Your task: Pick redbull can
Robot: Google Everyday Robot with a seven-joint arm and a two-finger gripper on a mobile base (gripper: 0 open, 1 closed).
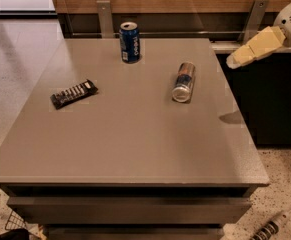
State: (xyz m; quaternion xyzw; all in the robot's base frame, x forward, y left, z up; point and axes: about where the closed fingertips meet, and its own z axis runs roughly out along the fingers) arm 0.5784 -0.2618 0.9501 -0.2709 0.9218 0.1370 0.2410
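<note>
the redbull can (183,81) lies on its side right of centre on the desk (135,144), apart from the upright pepsi can (129,42). the gripper (233,60) hangs off the desk's right edge; open or closed, i cannot tell. a glancing touch could roll the can away.

I see the gripper (233,61) at the upper right, in the air just past the counter's (130,149) right edge, its tip angled down and leftward. The redbull can (183,82) lies on its side on the counter's right half, one silver end facing me. A dark-blue Pepsi can (129,42) stands upright near the far edge. A dark wrapped bar (74,94) lies flat at the left.
</note>
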